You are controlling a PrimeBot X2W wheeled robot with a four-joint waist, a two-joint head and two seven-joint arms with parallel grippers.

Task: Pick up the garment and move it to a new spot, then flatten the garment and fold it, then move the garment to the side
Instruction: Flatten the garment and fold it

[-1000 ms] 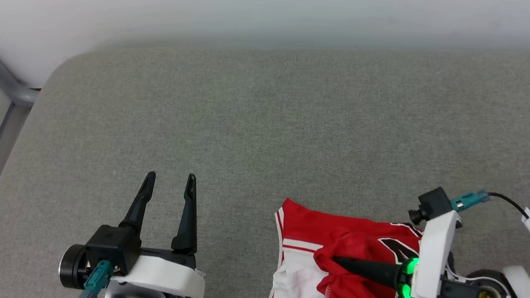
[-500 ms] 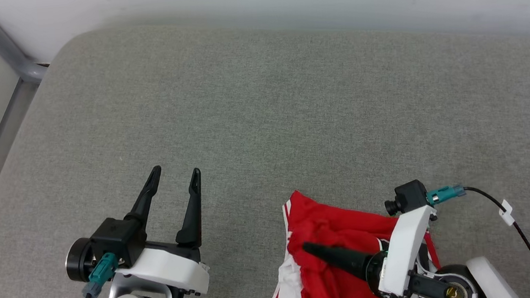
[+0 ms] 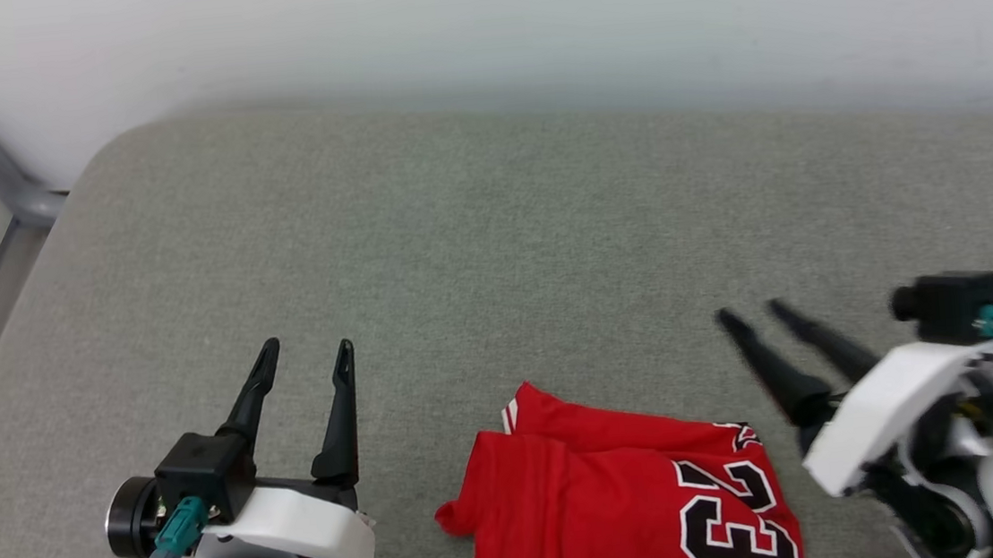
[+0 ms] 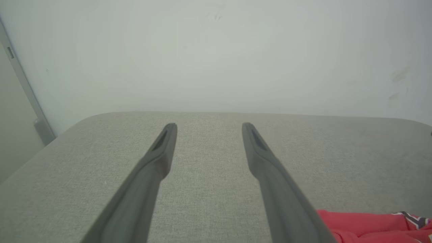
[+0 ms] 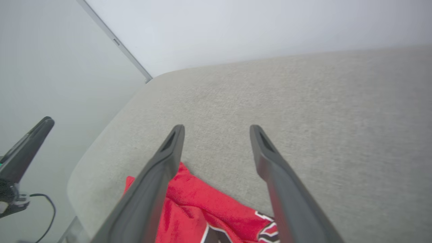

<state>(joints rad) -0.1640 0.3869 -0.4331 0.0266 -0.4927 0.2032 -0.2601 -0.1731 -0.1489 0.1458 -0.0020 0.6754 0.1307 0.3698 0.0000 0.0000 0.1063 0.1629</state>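
Lying folded, red garment (image 3: 606, 503), black 23, woven grey surface (image 3: 494, 252)

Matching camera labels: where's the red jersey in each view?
Head view: jersey at the bottom edge, right of centre, "23" print showing.
Left wrist view: jersey a red strip in the bottom right corner.
Right wrist view: jersey at the bottom, left of centre.
Shared landmark: the grey cushion, at its rounded corner against the pale wall.

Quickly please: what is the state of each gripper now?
Left gripper: open, holding nothing.
Right gripper: open, holding nothing; the garment lies apart from it.
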